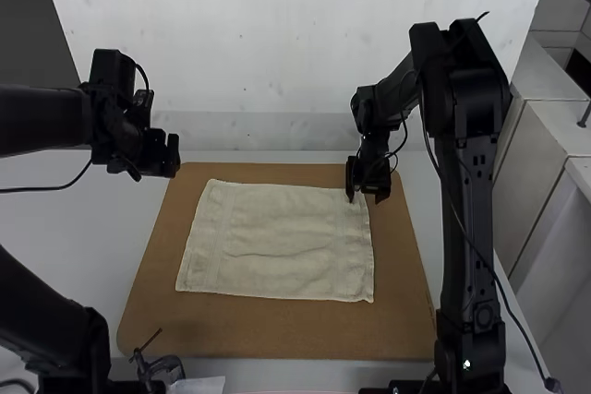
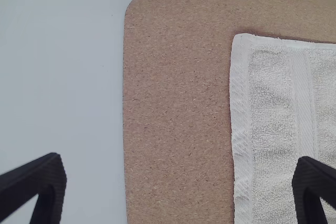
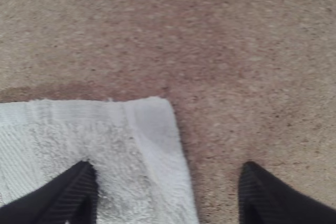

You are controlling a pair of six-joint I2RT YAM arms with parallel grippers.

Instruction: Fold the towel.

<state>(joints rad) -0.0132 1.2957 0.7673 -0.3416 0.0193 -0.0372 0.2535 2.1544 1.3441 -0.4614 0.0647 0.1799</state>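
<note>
On the mat [image 1: 268, 331], a flat towel [image 1: 277, 237], margin around every edge.

high view | passage: mat [image 1: 277, 331] strip below towel [image 1: 277, 237] | obstacles: right arm [image 1: 473, 191], right side; dark object [image 1: 163, 367], perhaps a clamp, lower left

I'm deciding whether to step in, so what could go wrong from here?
The right arm's open black two-fingered hand straddles the side hem near a corner of the spread cream terry towel; closing might catch too little cloth.

The left arm's open black hand holds nothing, so a one-cornered lift could skew the towel.

Ripples across its middle might leave the fold uneven.
</note>
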